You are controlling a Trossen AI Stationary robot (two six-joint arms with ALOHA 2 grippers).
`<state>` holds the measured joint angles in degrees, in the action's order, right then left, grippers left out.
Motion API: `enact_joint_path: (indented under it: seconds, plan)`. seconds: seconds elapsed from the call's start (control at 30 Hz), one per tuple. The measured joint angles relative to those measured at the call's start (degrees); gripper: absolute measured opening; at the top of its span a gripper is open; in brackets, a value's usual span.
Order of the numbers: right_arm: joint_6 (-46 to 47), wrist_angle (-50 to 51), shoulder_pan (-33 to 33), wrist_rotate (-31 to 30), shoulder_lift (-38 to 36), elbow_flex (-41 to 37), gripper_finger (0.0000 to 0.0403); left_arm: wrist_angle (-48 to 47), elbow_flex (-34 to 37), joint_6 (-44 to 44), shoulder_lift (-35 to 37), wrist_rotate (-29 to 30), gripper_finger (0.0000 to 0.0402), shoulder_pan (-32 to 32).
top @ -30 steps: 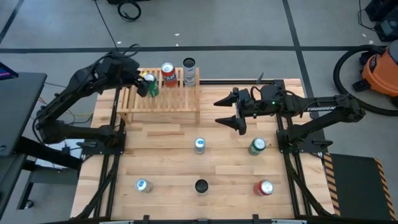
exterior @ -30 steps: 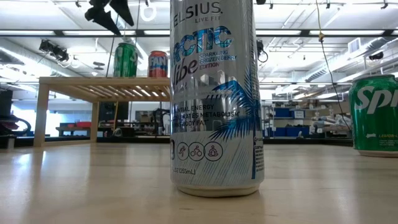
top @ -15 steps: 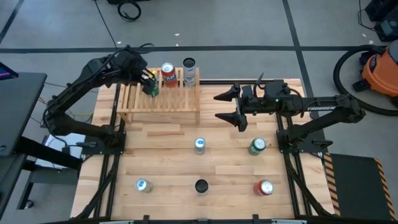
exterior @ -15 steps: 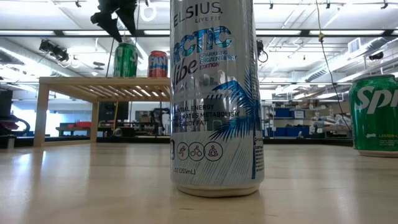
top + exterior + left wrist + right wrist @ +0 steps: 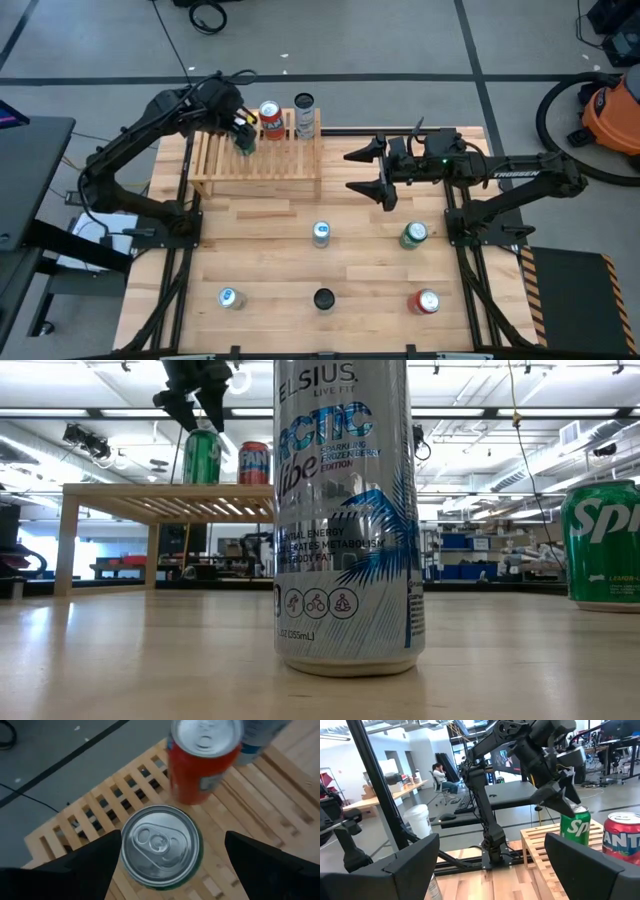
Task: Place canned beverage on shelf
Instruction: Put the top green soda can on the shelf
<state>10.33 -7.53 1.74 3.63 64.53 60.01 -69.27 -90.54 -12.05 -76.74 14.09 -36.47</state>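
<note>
Three cans (image 5: pixel 270 120) on the shelf (image 5: pixel 258 160), five cans (image 5: pixel 321 234) on the table (image 5: pixel 260 250).

This is a robotics lab: a wooden bench (image 5: pixel 300 240) on a grey taped floor carries two dark arms. Beyond it stand desks (image 5: pixel 515 795) with monitors, a seated person (image 5: pixel 440 776) and ceiling strip lights (image 5: pixel 90 415). An orange shop vacuum (image 5: pixel 612 115) sits at three o'clock.
</note>
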Motion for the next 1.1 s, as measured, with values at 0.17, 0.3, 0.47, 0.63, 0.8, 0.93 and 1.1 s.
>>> enact_joint_path:
  seconds: [0.17,0.3,0.47,0.63,0.8,0.93,1.1]
  plan:
    - [0.0,0.4,0.0,0.3,0.0,0.0,0.0372,-0.4,0.0,0.0,-0.1,0.0,0.0366,-2.4]
    - [-0.3,0.5,0.0,0.4,0.0,0.0,0.0372,-0.7,0.1,-0.2,-0.1,-0.8,0.0366,-2.1]
    - [-3.0,0.5,0.0,-0.2,0.0,0.0,0.0372,-0.5,0.1,0.7,-0.1,-0.9,0.0366,-1.8]
    - [-3.0,1.0,0.0,-0.5,0.0,0.0,0.0372,-0.5,0.1,0.6,-0.1,-0.9,0.0366,-1.8]
    - [-3.0,1.5,0.0,-0.6,0.0,0.0,0.0372,-0.5,0.1,0.6,0.2,-1.5,0.0366,-1.2]
    - [-3.0,1.6,0.0,-0.6,0.0,0.0,0.0372,-0.3,0.0,0.5,0.4,-2.0,0.0366,0.5]
    - [-3.0,1.6,0.0,-0.6,0.0,0.0,0.0372,-1.1,-2.8,0.2,0.2,-2.5,0.0366,2.6]
